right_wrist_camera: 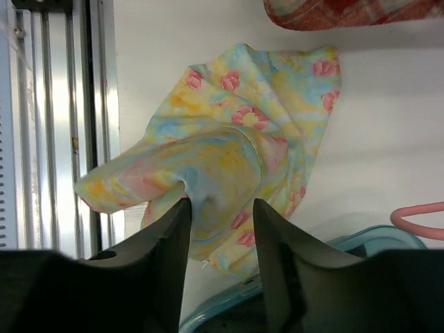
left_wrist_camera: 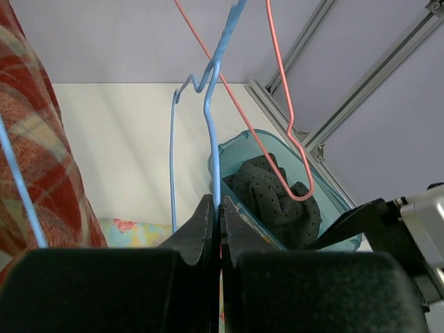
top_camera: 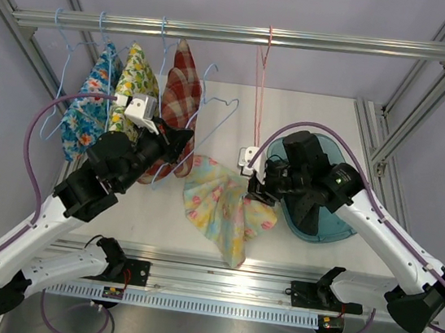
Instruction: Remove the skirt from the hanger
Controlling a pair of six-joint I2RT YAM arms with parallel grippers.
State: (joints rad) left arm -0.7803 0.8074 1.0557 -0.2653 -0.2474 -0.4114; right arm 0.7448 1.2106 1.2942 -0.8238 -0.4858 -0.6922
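The skirt point(top_camera: 221, 207) lies in a loose heap on the counter point(top_camera: 295, 110), about midway between the left and right edges and closer to the near edge than the far one. It appears free of any hanger.

The right pincer point(top_camera: 256, 189) is open over a bunched fold at the skirt's right side. In the wrist view the cloth fills the gap between the jaws and tents up toward them.

The left pincer point(left_wrist_camera: 218, 208) is closed on the wire of the blue hanger point(left_wrist_camera: 211, 125), which looks bare.

The pastel floral fabric looks thin, light and limp. It will likely drape and trail rather than keep its shape, and a single layer could slip from the jaws. A gathered fold or the waistband is the safer hold, since several layers give the jaws something to bite on.

Lifted by one point, the free hem will likely drag across the counter and could catch on the rim of the teal bin point(top_camera: 338, 223) near the right edge.
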